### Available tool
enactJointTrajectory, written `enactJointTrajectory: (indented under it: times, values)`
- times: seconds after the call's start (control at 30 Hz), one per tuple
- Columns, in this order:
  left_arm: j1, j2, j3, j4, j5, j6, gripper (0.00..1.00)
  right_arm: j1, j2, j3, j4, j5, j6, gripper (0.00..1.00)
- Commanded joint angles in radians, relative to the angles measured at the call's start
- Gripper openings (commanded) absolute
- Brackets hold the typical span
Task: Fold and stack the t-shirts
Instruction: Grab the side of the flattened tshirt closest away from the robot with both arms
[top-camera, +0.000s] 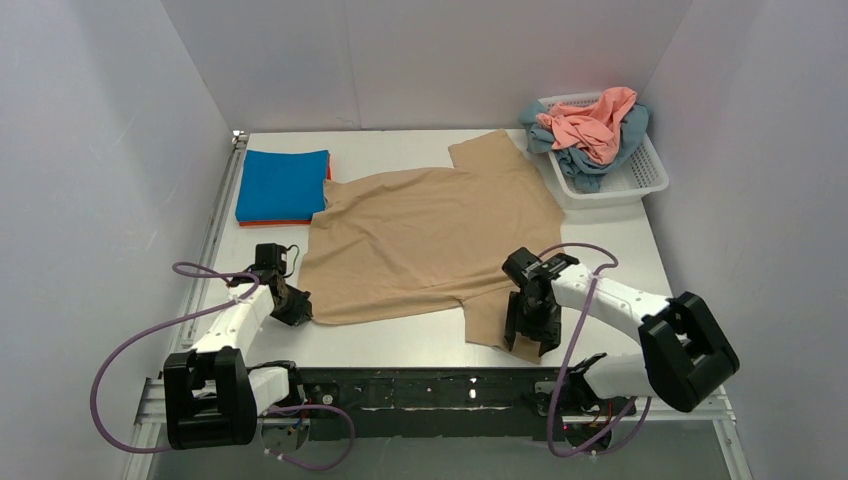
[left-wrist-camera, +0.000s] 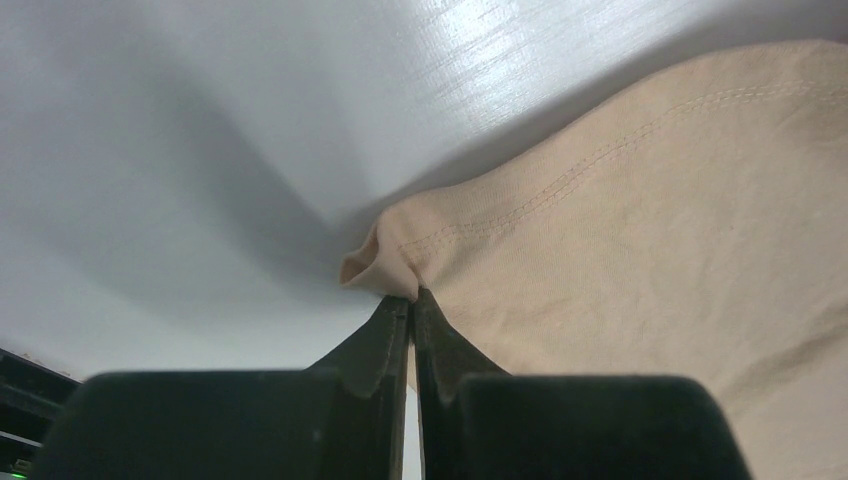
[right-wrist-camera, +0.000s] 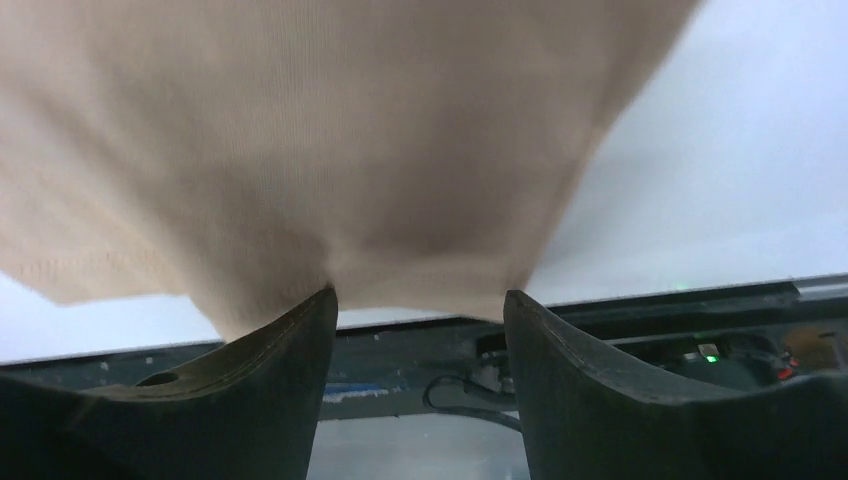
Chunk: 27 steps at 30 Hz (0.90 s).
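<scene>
The tan-beige t-shirt (top-camera: 430, 235) lies spread flat mid-table. My left gripper (top-camera: 298, 308) is shut on its near left hem corner; in the left wrist view the jaws (left-wrist-camera: 412, 295) pinch a small bunch of tan cloth (left-wrist-camera: 650, 220). My right gripper (top-camera: 527, 335) is open over the shirt's near sleeve at the front edge; its tips (right-wrist-camera: 418, 300) touch the sleeve cloth (right-wrist-camera: 330, 130), jaws wide apart. A folded bright blue shirt (top-camera: 283, 183) lies on a folded orange-red one (top-camera: 275, 222) at the back left. The salmon-pink shirt (top-camera: 598, 125) and the teal-blue shirt (top-camera: 590, 165) are crumpled in the basket.
The white lattice basket (top-camera: 640, 180) stands at the back right corner, touching the tan shirt's far sleeve. White walls enclose the table on three sides. A black rail (top-camera: 430, 385) runs along the near edge between the arm bases.
</scene>
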Motion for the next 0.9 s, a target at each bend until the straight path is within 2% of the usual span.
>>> enactJointTrajectory:
  times: [0.0,0.2,0.4,0.43,0.57,0.63,0.7,0.77,0.87]
  values:
    - [-0.001,0.010,-0.042,-0.168,0.001,0.004,0.00,0.009,0.099,0.019,0.073,-0.007,0.055,0.69]
    - [-0.002,0.031,-0.032,-0.165,0.013,0.000,0.00,0.003,0.128,0.037,0.075,-0.083,0.027,0.66]
    - [-0.002,0.030,-0.041,-0.160,0.011,-0.002,0.00,0.003,0.153,0.069,0.095,-0.096,0.013,0.61]
    - [-0.002,0.030,-0.040,-0.158,0.011,-0.002,0.00,0.002,0.153,0.069,0.118,-0.111,0.010,0.58]
    - [-0.002,0.025,-0.037,-0.170,0.010,0.003,0.00,0.002,0.159,0.083,0.109,-0.089,0.007,0.18]
    - [-0.001,0.014,-0.033,-0.182,0.009,0.005,0.00,0.002,0.132,0.077,0.063,-0.072,0.005,0.07]
    - [-0.002,-0.005,-0.032,-0.208,0.006,0.003,0.00,0.002,0.080,0.067,-0.015,-0.072,0.005,0.01]
    - [-0.001,-0.036,-0.040,-0.247,0.013,0.004,0.00,0.002,0.013,0.059,-0.106,-0.089,0.003,0.01]
    - [-0.001,-0.107,-0.059,-0.319,0.045,0.011,0.00,0.003,-0.097,0.062,-0.209,-0.198,-0.025,0.01]
